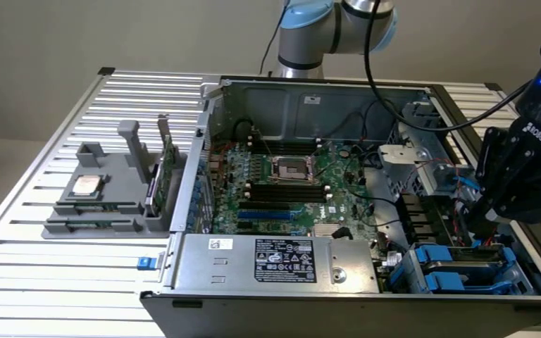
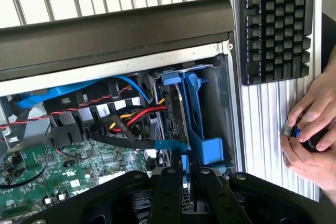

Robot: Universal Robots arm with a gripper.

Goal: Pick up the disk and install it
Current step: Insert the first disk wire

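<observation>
One disk w/ blue carrier is standing on edge in the drive bay at the corner of the open PC case, gripper right over it, fingers drawn nearly together, pinching the disk's edge as far as I can tell. Pick-up looks done; install seems mostly done, disk already down in the bay, but whether it's fully seated can't be told. A person's hands rest on the tabletop beside a keyboard.
</observation>
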